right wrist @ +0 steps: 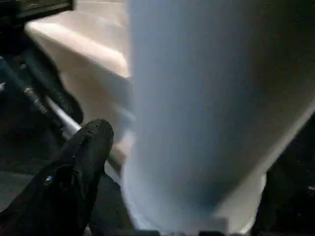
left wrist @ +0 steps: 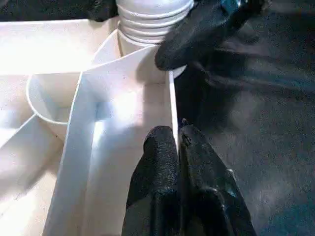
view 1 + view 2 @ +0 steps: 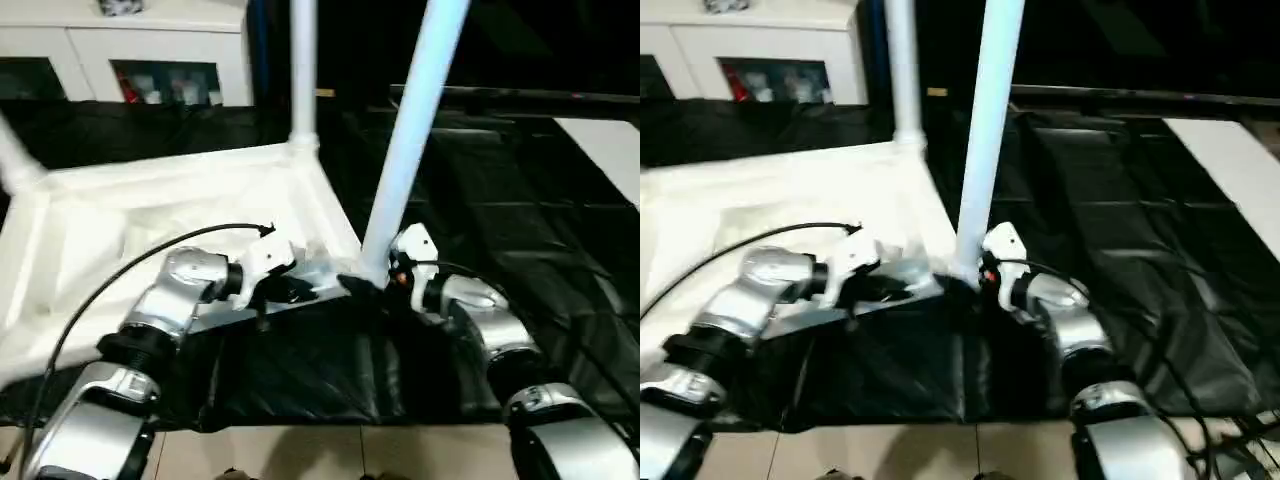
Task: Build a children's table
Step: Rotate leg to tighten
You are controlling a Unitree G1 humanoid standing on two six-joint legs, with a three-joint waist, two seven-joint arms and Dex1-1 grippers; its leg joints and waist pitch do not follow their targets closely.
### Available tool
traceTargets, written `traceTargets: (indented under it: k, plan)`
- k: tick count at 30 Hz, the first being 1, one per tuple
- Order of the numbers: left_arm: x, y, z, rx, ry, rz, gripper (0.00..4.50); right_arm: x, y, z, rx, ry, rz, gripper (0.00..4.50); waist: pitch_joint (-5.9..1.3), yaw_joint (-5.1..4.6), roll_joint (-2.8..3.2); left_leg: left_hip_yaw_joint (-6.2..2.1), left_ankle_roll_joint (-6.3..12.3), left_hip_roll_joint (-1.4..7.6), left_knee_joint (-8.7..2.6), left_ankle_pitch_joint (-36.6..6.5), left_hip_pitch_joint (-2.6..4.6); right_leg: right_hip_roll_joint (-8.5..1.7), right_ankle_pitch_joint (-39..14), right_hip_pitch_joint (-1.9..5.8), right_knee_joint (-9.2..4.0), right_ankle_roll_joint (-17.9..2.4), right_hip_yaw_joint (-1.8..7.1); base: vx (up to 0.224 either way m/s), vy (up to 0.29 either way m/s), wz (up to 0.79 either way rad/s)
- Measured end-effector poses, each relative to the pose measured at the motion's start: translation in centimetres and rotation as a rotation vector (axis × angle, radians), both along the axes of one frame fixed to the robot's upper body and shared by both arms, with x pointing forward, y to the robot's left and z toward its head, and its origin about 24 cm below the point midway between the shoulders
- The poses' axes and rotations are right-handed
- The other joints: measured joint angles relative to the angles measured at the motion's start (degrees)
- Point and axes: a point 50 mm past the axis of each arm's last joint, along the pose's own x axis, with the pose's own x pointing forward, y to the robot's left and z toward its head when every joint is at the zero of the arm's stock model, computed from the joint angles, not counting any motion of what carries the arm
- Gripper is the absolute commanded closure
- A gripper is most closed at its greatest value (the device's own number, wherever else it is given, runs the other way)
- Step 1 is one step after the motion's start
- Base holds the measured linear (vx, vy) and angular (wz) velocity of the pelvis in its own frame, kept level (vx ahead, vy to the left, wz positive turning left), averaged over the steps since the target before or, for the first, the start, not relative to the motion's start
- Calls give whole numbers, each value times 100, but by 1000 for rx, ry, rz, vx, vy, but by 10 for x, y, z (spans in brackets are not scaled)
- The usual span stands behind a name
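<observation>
Seen from the head camera, the white table top (image 3: 150, 215) lies underside up on the black-covered counter (image 3: 520, 200), filling the left half of the frame, its left part cut off by the edge. Two white legs stand upright in its corner sockets: the far leg (image 3: 303, 70) at upper centre and the near leg (image 3: 415, 130) just right of centre, both running out of the top of the frame; a third leg (image 3: 18, 160) slants in at the left edge, mostly cut off. The left hand (image 3: 290, 290) sits at the top's near rim at lower centre; the right hand (image 3: 385, 275) is at the foot of the near leg, one black finger showing to the left of the leg. A white cabinet (image 3: 130, 50) shows at upper left. In the left wrist view, the left hand's fingers (image 2: 157, 167) are pressed together, pinching the thin white wall of the table top between them, while the other hand's black finger (image 2: 197, 34) rests against the ribbed base of the near leg at the upper edge. In the right wrist view, the blurred near leg sits close in the middle, one black finger (image 1: 83, 157) to its left, spread well off the tube; the other finger is hard to make out.
</observation>
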Motion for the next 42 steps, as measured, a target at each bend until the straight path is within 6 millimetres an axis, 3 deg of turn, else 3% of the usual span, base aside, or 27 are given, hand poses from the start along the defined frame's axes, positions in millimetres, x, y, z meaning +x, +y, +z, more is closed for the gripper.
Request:
traceTargets:
  k: [6,7,12,21,24,29,34,37,39,42]
  plan:
    - [-4,10,3,-3,39,-59,450,-2,-5,8,-22,19,157,35,-1,65,-2,6,31,27,0,14,-16,17,-34,-14,7,-22,-13,0,0,0]
    - [-4,12,4,0,49,-72,450,-2,-6,9,-19,34,188,61,-1,66,-3,6,31,27,0,14,-17,17,-35,-14,7,-22,-14,0,0,0]
    - [-7,17,4,9,77,-104,450,-5,-3,10,-10,63,276,105,4,85,-12,10,7,33,18,2,-19,14,-34,-14,24,-22,-13,0,0,0]
    - [-7,19,3,18,82,-117,450,-7,-1,8,-9,86,305,167,4,81,-12,12,0,39,52,-2,-17,12,-34,-11,51,-22,-11,0,0,0]
    - [-4,13,1,21,59,-77,450,-8,4,2,7,72,219,173,2,81,-11,14,-1,40,52,-2,-1,12,-35,3,54,-22,-9,0,0,0]
    - [10,-6,-2,19,-10,112,450,6,14,-6,62,32,-199,176,5,-4,-5,12,-4,28,58,-1,19,3,-61,12,60,23,1,-20,1,-1]
    - [12,-24,-7,-9,-30,197,450,12,24,-10,104,26,-474,176,4,-104,7,-3,-4,16,53,-2,18,1,-64,17,21,28,-5,0,0,0]
    - [12,-24,-7,-10,-36,214,450,12,31,-11,123,27,-529,176,1,-124,26,-9,-3,12,51,-2,16,1,-64,16,-5,28,-8,0,0,0]
    - [11,-24,-7,-7,-41,216,450,12,33,-11,137,30,-542,120,0,-123,23,-9,-2,10,53,-2,14,1,-64,16,-9,27,-6,0,0,0]
    - [11,-23,-7,-8,-38,218,450,12,34,-10,157,37,-542,104,1,-124,22,-8,-2,5,53,-2,13,0,-64,11,-12,27,0,0,0,0]
